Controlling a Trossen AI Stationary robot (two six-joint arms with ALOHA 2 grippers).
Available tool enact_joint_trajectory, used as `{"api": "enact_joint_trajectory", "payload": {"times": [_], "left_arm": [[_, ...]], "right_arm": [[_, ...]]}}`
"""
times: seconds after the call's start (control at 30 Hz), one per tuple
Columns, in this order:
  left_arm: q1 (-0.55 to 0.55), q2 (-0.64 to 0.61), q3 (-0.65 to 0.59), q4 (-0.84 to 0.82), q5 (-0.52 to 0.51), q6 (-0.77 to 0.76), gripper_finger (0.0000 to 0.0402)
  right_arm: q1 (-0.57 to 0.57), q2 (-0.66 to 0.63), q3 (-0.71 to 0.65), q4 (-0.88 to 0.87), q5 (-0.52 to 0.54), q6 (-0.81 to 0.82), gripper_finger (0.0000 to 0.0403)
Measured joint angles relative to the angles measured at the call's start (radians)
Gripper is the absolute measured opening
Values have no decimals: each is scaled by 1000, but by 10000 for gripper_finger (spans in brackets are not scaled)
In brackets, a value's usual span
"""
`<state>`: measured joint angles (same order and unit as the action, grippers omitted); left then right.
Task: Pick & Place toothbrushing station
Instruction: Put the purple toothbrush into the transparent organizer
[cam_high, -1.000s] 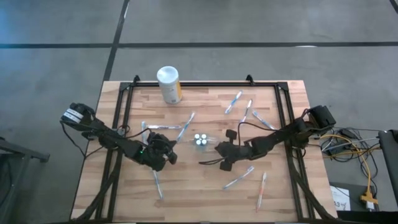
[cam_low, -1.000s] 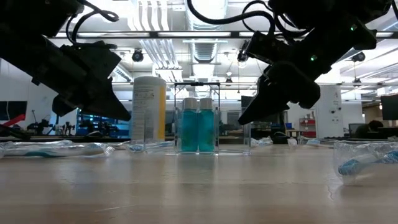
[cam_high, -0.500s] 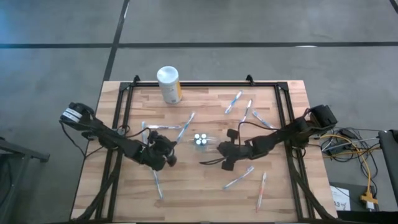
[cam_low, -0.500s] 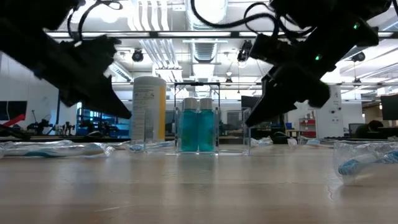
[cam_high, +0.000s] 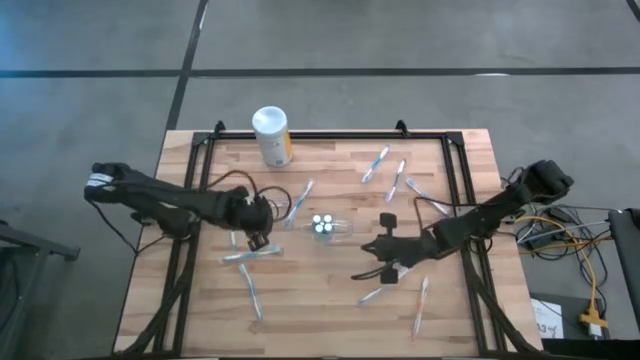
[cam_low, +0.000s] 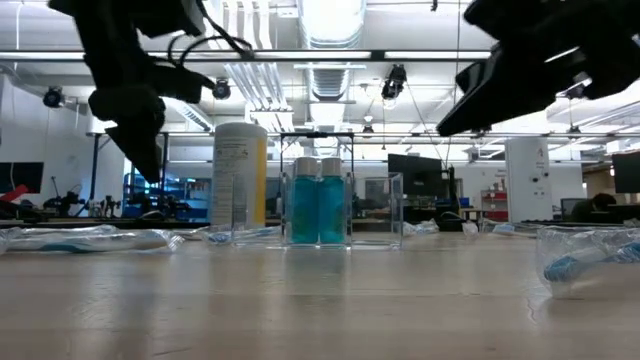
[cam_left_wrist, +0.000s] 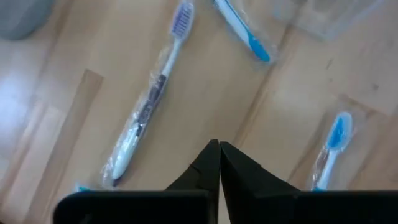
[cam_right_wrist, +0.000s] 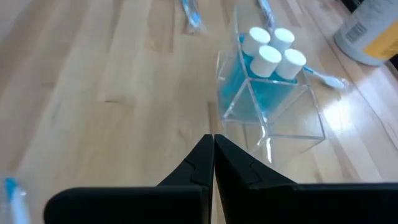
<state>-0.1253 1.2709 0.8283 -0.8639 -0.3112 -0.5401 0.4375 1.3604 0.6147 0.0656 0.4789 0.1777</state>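
A clear plastic cup (cam_high: 322, 226) stands upright mid-table, holding several teal tubes with white caps (cam_right_wrist: 268, 55). Wrapped white and light-blue toothbrushes lie flat around it, among them one (cam_left_wrist: 149, 99) under my left gripper and another (cam_high: 245, 257) near it. My left gripper (cam_left_wrist: 217, 147) hangs shut above the table to the cup's left, pointing steeply down, touching nothing. My right gripper (cam_right_wrist: 211, 140) is shut and raised to the cup's right, slanting down toward it and clear of it.
A white canister with a yellow label (cam_high: 271, 135) stands at the far edge, left of centre. More toothbrushes lie at the far right (cam_high: 397, 178) and near right (cam_high: 420, 305). A dark frame (cam_high: 300, 134) runs along the table's borders.
Both grippers have risen and drawn back from the cup. My left gripper has gone up and tipped from a flatter slant to pointing steeply down, rolling as it went. My right gripper has pulled away toward the table's right and near edge. The cup and tubes have stayed put.
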Motion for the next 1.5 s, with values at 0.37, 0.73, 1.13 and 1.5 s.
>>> {"api": "enact_joint_trajectory", "payload": {"times": [0.37, 0.73, 1.13, 1.5], "left_arm": [[193, 37, 0, 31, 95, 324, 170], [333, 240, 5, 70, 86, 467, 211], [440, 348, 18, 105, 159, 547, 187], [449, 338, 20, 134, 192, 518, 19]], "right_arm": [[21, -191, -184, 126, -12, 29, 8], [20, -254, -241, 132, -10, 29, 8], [20, -252, -246, 135, -7, -1, 8], [20, -252, -246, 135, -5, 2, 8]]}}
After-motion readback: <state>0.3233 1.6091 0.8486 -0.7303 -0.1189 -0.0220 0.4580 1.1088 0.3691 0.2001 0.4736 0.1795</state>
